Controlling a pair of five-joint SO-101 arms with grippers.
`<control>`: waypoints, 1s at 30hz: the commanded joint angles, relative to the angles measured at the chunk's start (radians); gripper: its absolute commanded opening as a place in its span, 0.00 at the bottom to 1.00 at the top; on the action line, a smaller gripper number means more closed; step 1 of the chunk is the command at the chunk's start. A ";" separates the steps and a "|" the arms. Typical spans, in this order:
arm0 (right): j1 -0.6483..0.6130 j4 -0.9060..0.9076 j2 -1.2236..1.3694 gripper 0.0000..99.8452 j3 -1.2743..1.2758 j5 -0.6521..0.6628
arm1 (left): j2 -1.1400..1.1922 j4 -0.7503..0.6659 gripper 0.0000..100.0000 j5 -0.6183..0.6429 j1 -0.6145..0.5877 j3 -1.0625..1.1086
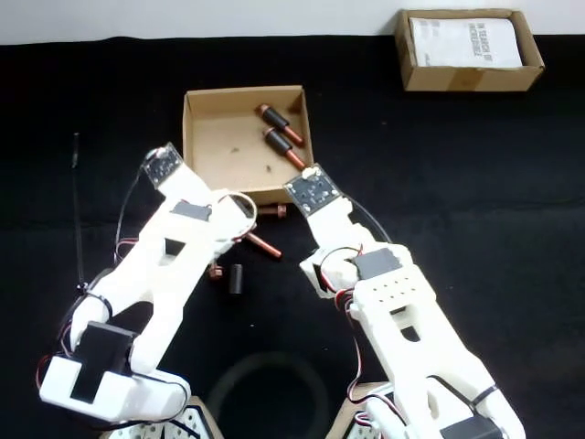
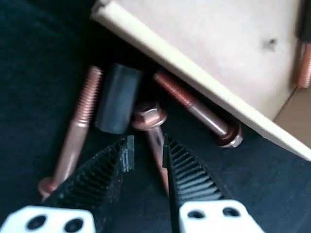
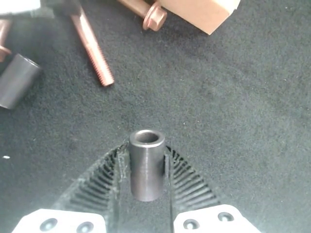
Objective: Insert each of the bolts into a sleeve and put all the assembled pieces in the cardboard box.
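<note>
Right wrist view reveals right pincer (image 3: 146,156) gripping a sleeve (image 3: 146,170) upright.

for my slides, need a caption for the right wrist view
Right gripper shut on a dark sleeve over the black table, a copper bolt beyond.

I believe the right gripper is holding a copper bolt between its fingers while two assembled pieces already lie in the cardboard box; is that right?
Not quite: the right gripper holds a dark sleeve, not a bolt, as the right wrist view shows. The two assembled pieces do already lie in the cardboard box.
</note>
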 commanded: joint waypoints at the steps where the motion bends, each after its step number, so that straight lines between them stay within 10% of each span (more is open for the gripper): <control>1: 0.012 -0.016 0.013 0.01 -0.022 0.000 | -0.039 -0.020 0.11 -0.008 -0.012 -0.002; 15: 0.012 -0.016 0.108 0.01 -0.120 0.000 | 0.110 -0.157 0.11 -0.035 -0.033 -0.039; 30: 0.088 -0.002 0.093 0.01 -0.157 -0.006 | 0.308 0.110 0.01 -0.037 -0.027 -0.344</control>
